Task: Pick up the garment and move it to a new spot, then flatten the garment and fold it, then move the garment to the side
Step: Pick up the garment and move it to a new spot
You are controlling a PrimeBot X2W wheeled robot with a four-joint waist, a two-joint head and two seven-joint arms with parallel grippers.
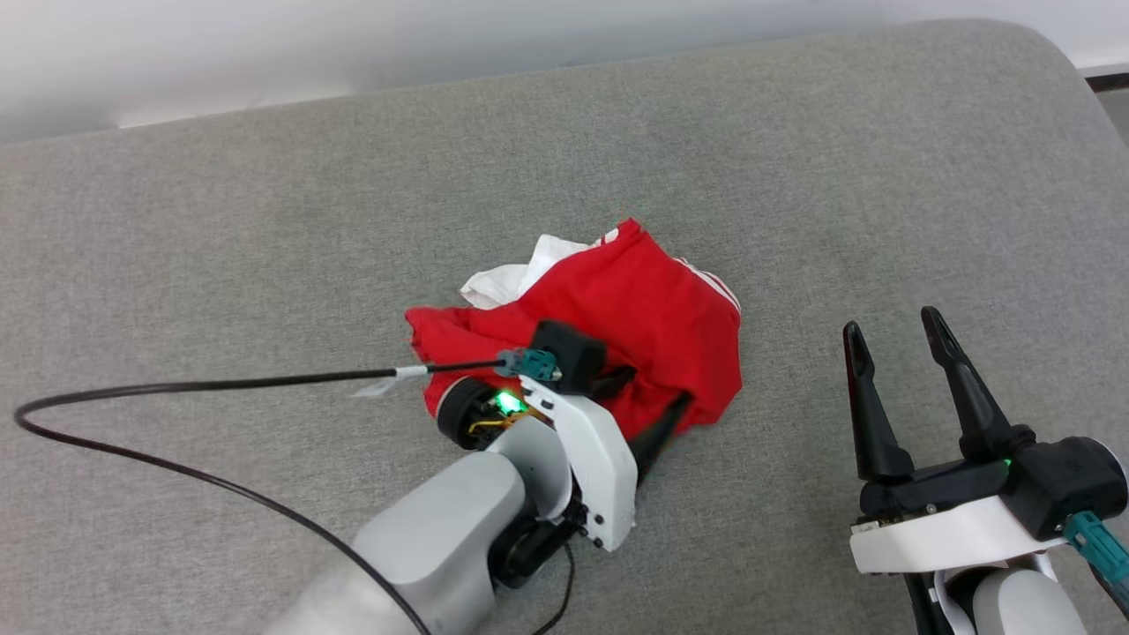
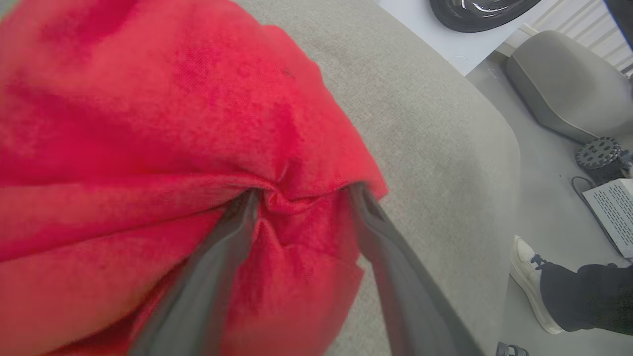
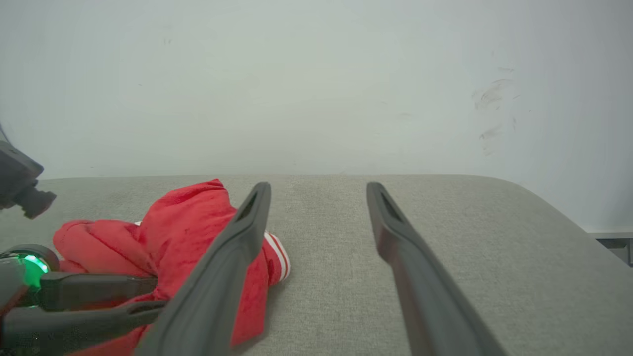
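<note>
The garment (image 1: 635,309) lies in a crumpled red heap near the middle of the gray cushion (image 1: 265,220), well away from every edge. The left gripper (image 1: 660,385) is at its near side, fingers apart, with a wrinkle of red cloth bunched between them. The right gripper (image 1: 891,318) hangs wide apart over bare cushion to the right, near the garment but not touching it. There is lots of bare cushion behind the heap and to its left, where a black cable (image 1: 176,385) loops.

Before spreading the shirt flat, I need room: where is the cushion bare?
Bare: grey fabric cushion beyond the crumpled red-and-white shirt to its far edge, and between shirt and right gripper. Crowded: near left, with left gripper on the shirt and black cable.
</note>
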